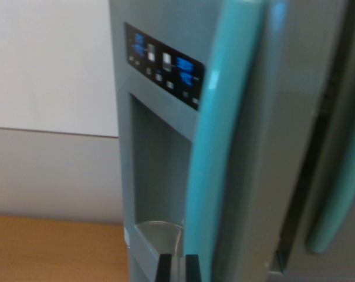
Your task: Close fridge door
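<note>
A grey fridge (165,147) stands on the wooden surface (54,249).

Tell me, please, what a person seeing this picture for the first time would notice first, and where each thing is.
The eye goes first to the long turquoise handle running down the middle of the grey fridge door. Next comes the dark control panel with blue lit symbols at upper left, above the recessed dispenser bay. At the bottom edge, the two black tips of the gripper sit just beside the handle's lower end.

grey toy fridge door (159,158) with a teal handle (221,141), dark display panel (164,63) and dispenser recess (159,176), standing slightly ajar.
</note>
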You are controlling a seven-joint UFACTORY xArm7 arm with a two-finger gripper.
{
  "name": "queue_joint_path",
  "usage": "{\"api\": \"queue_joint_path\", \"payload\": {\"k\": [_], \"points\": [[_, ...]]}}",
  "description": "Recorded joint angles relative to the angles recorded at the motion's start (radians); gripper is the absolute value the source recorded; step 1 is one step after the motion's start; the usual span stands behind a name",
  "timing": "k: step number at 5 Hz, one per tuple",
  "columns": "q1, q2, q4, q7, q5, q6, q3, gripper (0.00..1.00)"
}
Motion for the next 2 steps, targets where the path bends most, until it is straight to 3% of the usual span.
{"api": "queue_joint_path", "payload": {"k": [1,2], "points": [[0.0000,0.000,0.000,0.000,0.0000,0.000,0.000,1.00],[0.0000,0.063,0.044,0.000,0.0000,0.000,0.015,1.00]]}}
